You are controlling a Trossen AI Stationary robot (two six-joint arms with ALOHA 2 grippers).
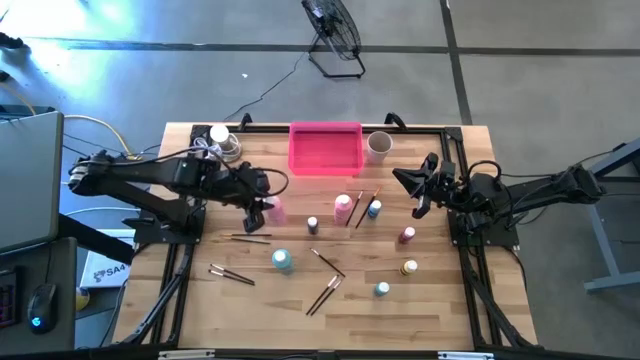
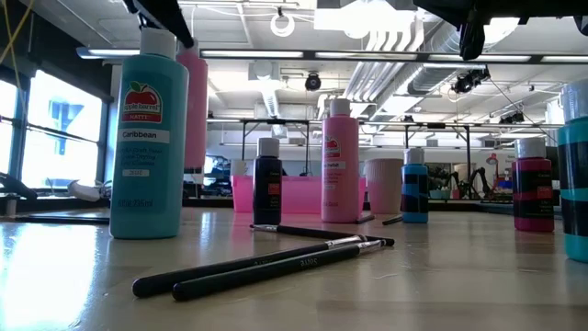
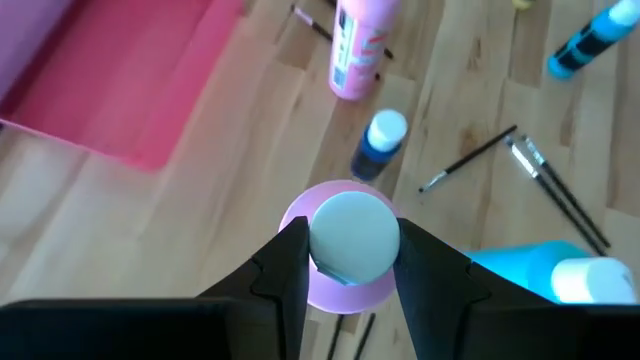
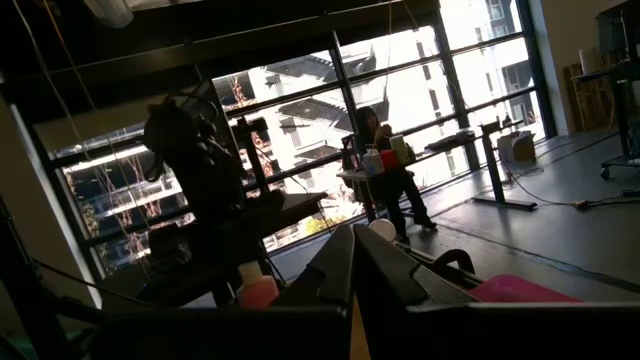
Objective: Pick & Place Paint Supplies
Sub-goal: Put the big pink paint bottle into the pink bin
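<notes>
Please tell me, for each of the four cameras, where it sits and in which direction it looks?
High view: above the table, looking straight down; both arms show.
Low view: at table-top height, looking level past the teal bottle.
Left wrist view: on the left arm, looking down; the left gripper clamps the pink bottle's white cap.
Right wrist view: on the right arm, looking outward at windows; right gripper shut.
Shared: the pink tray.

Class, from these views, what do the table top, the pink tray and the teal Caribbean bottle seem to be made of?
Table top: pale wood planks with visible grain, slight sheen.
Pink tray: probably plastic; uniform bright colour, smooth moulded walls.
Teal Caribbean bottle: likely plastic; smooth glossy body, printed paper label, white cap.
</notes>
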